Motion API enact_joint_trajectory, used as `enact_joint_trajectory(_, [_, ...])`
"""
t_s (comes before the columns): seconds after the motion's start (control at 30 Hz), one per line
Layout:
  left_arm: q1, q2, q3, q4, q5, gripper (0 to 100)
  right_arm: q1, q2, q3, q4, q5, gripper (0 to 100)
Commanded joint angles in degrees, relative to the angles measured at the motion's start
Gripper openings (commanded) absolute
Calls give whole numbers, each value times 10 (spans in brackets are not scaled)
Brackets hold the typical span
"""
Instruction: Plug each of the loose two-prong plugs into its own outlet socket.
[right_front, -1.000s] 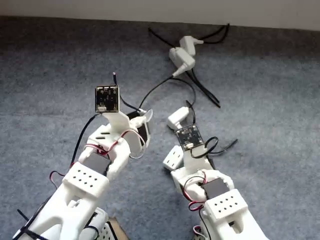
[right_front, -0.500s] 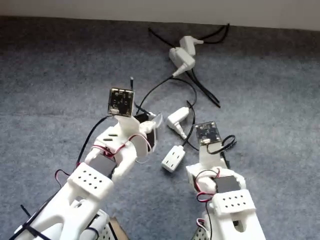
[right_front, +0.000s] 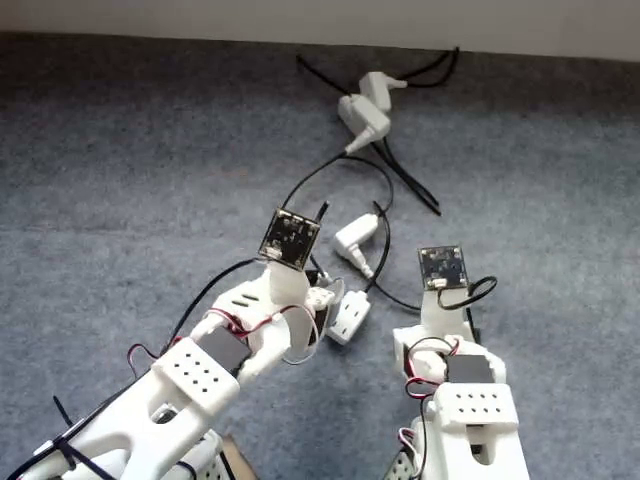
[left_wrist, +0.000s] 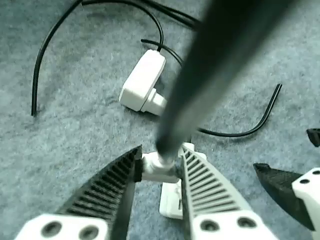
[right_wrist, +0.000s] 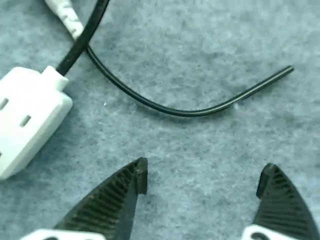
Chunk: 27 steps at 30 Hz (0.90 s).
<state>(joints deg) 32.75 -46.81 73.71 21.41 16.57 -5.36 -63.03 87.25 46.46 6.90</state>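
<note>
Though corded, plug (left_wrist: 159, 169) between left jaws

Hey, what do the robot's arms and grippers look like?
Left arm and right arm: white plastic, with red, black and white wires looped at the joints. Left gripper and right gripper: black, ribbed, tapering fingers on white bases.

No print, number or sign could be read on the plugs (left_wrist: 143, 82) or the outlet socket (right_wrist: 25, 117).
</note>
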Motion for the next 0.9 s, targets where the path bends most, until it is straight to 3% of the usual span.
enact_joint_trajectory(0.0, [8, -4, 9, 3, -21, 6, 6, -6, -3, -11, 9, 343])
enact_joint_trajectory(0.33, [55, -9, 11, 8, -25, 6, 6, -6, -2, -11, 9, 343])
enact_joint_trajectory(0.5, [57, -109, 38, 60, -23, 6, 6, -5, -2, -11, 9, 343])
enact_joint_trajectory(0.7, [97, -245, 120, 62, -28, 6, 5, -5, -2, -11, 9, 343])
enact_joint_trajectory(0.87, [101, -232, 123, 59, -52, 6, 5, -4, -2, -11, 9, 343])
